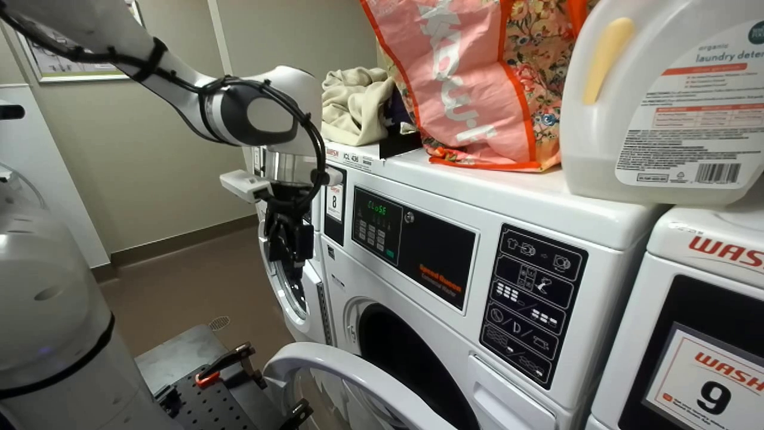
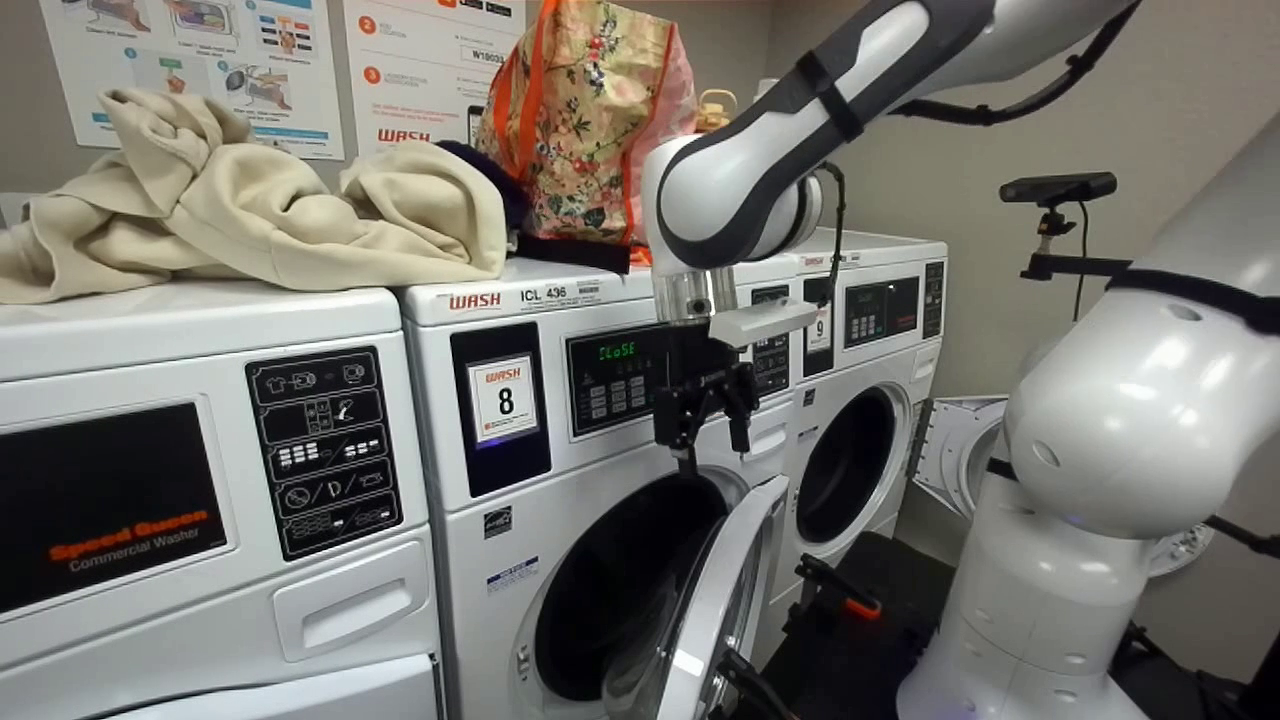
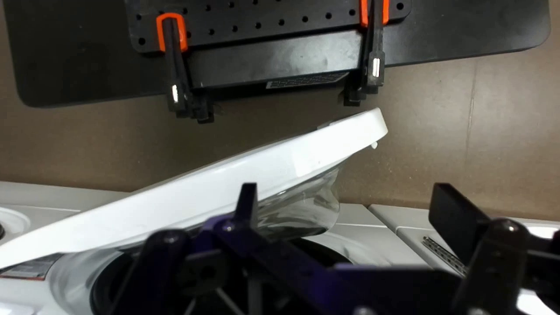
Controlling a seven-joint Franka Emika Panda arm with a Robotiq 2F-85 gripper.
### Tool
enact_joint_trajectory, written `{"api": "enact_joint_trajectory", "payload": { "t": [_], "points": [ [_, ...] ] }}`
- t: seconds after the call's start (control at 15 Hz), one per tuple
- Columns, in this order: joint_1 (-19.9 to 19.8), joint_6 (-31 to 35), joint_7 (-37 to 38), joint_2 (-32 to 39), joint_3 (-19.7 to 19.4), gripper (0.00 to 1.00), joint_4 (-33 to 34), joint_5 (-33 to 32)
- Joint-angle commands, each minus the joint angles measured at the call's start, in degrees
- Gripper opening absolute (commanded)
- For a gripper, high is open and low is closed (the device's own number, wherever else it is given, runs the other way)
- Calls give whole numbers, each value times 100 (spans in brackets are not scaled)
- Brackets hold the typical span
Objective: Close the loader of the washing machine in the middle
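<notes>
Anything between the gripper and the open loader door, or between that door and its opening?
Nothing visible stands between the open gripper and the loader door below it, nor between that door and the opening. The clamps show on the door's outer side, apart from it in the wrist view.

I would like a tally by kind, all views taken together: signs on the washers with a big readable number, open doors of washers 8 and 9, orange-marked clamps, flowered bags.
Number signs: 2 (sign 8, sign 9)
Open doors: 2 (door of washer 8, door of washer 9)
Clamps: 2 (one clamp, another clamp)
Flowered bag: 1
Total: 7
</notes>
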Motion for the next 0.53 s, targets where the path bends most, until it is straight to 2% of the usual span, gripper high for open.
{"api": "enact_joint_trajectory", "payload": {
  "t": [0.0, 0.13, 0.47],
  "points": [
    [-91, 589, 134, 694, -64, 100, -104, 195],
    [-132, 825, 122, 1009, -124, 100, -191, 270],
    [-297, 948, 229, 1695, -326, 100, -133, 282]
  ]
}}
